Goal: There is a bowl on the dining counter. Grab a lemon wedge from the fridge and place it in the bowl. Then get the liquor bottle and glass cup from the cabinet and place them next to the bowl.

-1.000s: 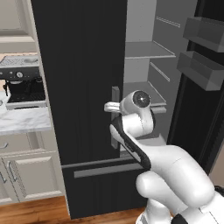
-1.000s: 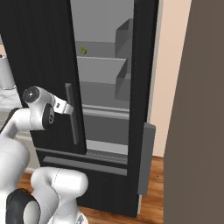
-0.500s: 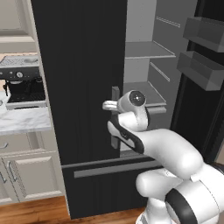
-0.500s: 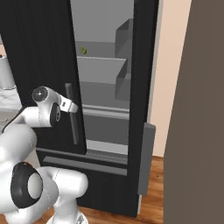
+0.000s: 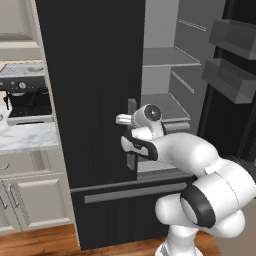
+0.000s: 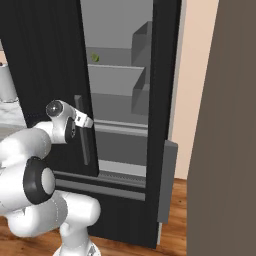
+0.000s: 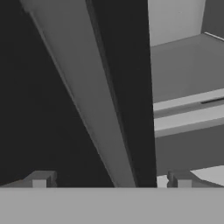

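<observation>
Fridge [image 5: 95, 100] fills left base view, right door swung open, grey shelves [image 5: 167, 57] at 1 o'clock; marble counter [image 5: 25, 137] at 9. Right base view: lemon wedge [image 6: 94, 58] on upper shelf, 11 o'clock. Hand view: gripper [image 7: 111, 179] wide open, straddling door handle [image 7: 83, 100], gripping nothing.

light: even, flat render | shadows: faint | glare: none | blur: slight, soft edges
</observation>
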{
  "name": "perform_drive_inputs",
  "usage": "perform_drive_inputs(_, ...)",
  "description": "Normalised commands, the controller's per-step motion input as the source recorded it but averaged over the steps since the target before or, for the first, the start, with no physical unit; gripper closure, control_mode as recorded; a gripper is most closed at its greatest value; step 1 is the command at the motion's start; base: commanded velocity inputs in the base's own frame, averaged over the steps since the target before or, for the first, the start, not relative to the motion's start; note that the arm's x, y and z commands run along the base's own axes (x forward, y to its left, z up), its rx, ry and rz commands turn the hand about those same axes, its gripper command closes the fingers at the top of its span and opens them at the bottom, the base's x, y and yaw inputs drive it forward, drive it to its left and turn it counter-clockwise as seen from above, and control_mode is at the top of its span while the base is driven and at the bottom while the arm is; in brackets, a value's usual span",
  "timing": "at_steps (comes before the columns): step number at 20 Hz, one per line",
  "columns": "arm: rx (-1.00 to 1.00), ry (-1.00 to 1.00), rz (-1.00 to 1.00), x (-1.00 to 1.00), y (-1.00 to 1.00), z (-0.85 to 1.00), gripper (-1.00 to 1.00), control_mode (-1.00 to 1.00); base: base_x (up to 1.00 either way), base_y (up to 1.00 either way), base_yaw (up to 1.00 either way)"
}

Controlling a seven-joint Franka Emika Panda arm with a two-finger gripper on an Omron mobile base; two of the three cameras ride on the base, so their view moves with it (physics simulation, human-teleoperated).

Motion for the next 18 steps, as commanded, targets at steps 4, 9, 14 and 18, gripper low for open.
perform_drive_inputs(4, 0.03, -0.03, 0.00, 0.40, 0.00, -0.14, -1.00, -1.00, 0.00, 0.00, 0.00)
perform_drive_inputs(9, 0.02, -0.02, 0.00, 0.41, 0.00, -0.15, -1.00, -1.00, 0.00, 0.00, 0.00)
perform_drive_inputs(14, 0.02, 0.00, 0.00, 0.44, 0.00, -0.18, -1.00, -1.00, 0.00, 0.00, 0.00)
perform_drive_inputs(18, 0.02, 0.00, 0.00, 0.40, 0.00, -0.11, 1.00, -1.00, 0.00, 0.00, 0.00)
